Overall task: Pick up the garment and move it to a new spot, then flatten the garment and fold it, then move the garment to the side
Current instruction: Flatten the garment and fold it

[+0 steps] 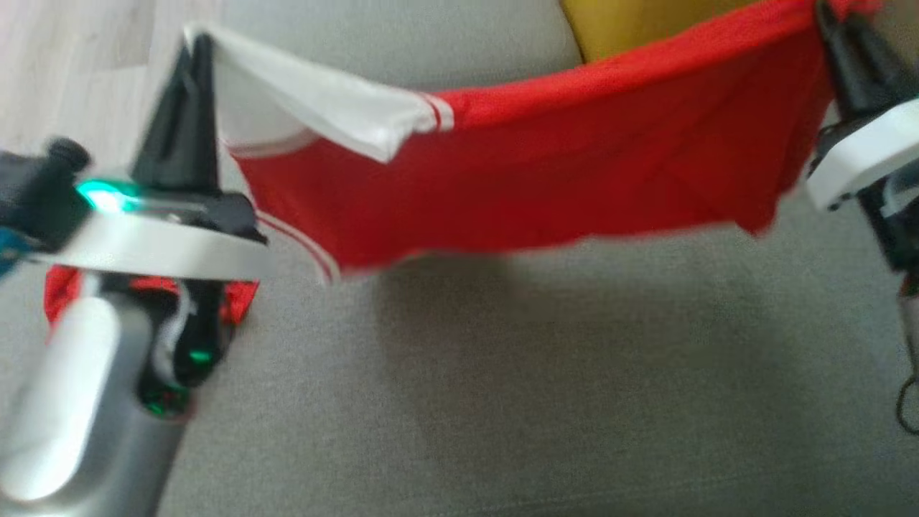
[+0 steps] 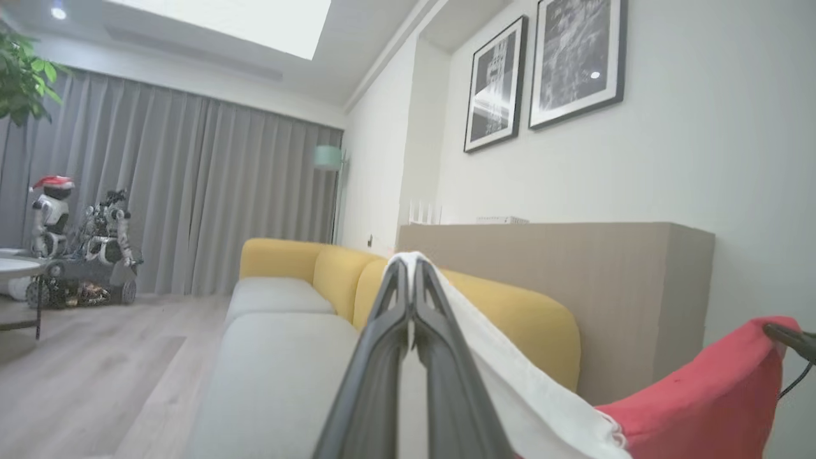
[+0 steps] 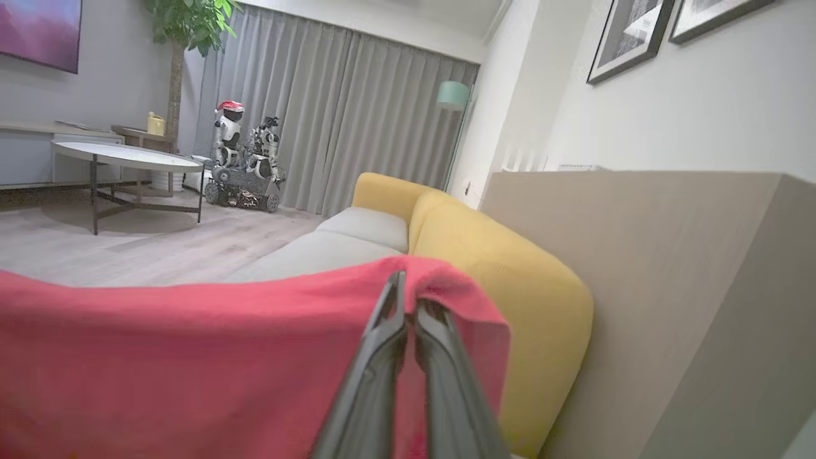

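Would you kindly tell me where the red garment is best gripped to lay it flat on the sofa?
At its two upper corners, one from each outer side, as now: the left gripper pinches the white end, the right gripper the red end, so the garment hangs spread above the seat.

The garment is up in the air, a red piece with a white panel and thin white stripes at one end, stretched wide like a banner. Its white corner is clamped tight in the left gripper, its red corner in the right gripper. The top edge sags in the middle, the lower edge hangs loose and wrinkled — clear above the grey sofa seat.
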Robot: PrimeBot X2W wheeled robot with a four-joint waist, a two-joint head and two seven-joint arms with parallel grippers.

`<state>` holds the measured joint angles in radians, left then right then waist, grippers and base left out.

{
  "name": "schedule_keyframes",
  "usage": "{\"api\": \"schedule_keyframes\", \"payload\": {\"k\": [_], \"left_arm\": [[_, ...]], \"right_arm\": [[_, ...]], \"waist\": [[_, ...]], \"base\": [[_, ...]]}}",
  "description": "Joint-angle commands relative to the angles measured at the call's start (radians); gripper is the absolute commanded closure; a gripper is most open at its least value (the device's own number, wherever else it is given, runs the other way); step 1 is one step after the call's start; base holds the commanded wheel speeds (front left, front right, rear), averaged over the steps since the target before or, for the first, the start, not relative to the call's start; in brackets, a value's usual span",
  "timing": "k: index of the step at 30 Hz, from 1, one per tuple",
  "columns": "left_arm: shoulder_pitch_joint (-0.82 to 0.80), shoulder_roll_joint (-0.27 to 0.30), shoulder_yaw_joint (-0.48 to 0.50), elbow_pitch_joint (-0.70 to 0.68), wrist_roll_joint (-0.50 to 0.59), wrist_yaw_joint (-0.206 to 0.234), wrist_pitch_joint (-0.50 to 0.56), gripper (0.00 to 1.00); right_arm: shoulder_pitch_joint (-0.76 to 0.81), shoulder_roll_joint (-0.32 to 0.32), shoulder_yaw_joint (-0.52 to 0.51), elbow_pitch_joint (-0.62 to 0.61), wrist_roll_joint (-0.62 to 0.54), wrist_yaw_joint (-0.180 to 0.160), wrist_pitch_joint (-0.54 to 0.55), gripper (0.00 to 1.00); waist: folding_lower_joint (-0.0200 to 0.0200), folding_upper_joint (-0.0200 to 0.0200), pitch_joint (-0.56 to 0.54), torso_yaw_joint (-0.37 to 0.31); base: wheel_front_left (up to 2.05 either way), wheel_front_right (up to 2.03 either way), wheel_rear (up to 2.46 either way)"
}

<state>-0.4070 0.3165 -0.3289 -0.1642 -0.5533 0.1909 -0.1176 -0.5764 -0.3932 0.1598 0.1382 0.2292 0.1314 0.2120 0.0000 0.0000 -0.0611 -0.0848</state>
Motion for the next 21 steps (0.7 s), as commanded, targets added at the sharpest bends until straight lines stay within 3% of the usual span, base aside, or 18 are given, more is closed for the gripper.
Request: {"api": "schedule_keyframes", "payload": {"k": [1,10,15,21], "left_arm": [[-0.067,0.048,0.060,-0.061,0.011,0.011,0.018,1.00],[-0.077,0.153,0.092,-0.278,0.023,0.068,0.218,1.00],[-0.149,0.194,0.092,-0.252,0.012,0.044,0.291,1.00],[-0.322,0.192,0.068,-0.091,-0.004,-0.020,0.316,1.00]], "right_arm": [[-0.042,-0.019,0.009,-0.064,0.008,-0.001,0.029,1.00],[-0.004,-0.086,-0.084,-0.290,0.143,-0.001,0.290,1.00],[-0.029,-0.075,-0.124,-0.330,0.177,-0.001,0.386,1.00],[-0.162,-0.024,-0.103,-0.243,0.213,-0.001,0.424,1.00]], "waist": [[0.0000,0.0000,-0.016,-0.001],[0.0000,0.0000,-0.044,-0.008],[0.0000,0.0000,-0.006,-0.011],[0.0000,0.0000,0.107,-0.014]], "base": [[0.00,0.00,0.00],[0.00,0.00,0.00],[0.00,0.00,0.00],[0.00,0.00,0.00]]}}
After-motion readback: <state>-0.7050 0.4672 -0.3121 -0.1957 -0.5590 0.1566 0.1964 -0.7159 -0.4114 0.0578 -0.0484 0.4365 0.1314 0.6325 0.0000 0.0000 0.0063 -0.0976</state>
